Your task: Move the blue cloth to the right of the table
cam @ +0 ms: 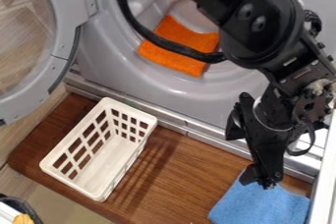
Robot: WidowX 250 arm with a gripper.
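Toward five o'clock, the gripper (pixel 261 181) — wide or narrow, I can't tell — partly hides the blue cloth (pixel 257 205), cropped below; wooden table (pixel 176 179) at six, grey drum (pixel 197 81) at twelve.

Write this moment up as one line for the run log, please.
gripper: at blue cloth, view's lower right; grasp: unclear; white basket: left of cloth; orange cloth: inside drum

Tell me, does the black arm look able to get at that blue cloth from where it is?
Probably yes. Its hand hangs at the far edge of the blue cloth, nothing seems to lie on top, and the white basket stands apart, out of the way.
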